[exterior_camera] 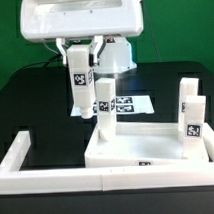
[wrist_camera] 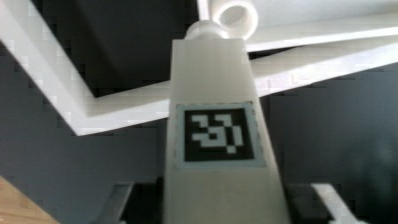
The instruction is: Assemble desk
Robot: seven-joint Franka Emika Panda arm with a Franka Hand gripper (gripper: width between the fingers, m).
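Observation:
The desk panel [exterior_camera: 147, 152] lies flat at the exterior view's right, white and rimmed. Three white legs stand on it: one at its left back corner [exterior_camera: 105, 107] and two at its right side [exterior_camera: 188, 92] [exterior_camera: 194, 124]. My gripper [exterior_camera: 80, 64] is shut on the fourth leg [exterior_camera: 81, 88]. It holds that leg upright just left of the panel, tag facing the camera. In the wrist view this leg [wrist_camera: 217, 120] fills the middle, round tip [wrist_camera: 228, 15] pointing away. My gripper [wrist_camera: 222, 208] shows one finger on each side.
The low white border wall [exterior_camera: 43, 182] runs along the front and up the exterior view's left. The marker board [exterior_camera: 135, 101] lies behind the panel, in front of the robot base. White edges forming a corner [wrist_camera: 98, 105] show beneath the held leg in the wrist view.

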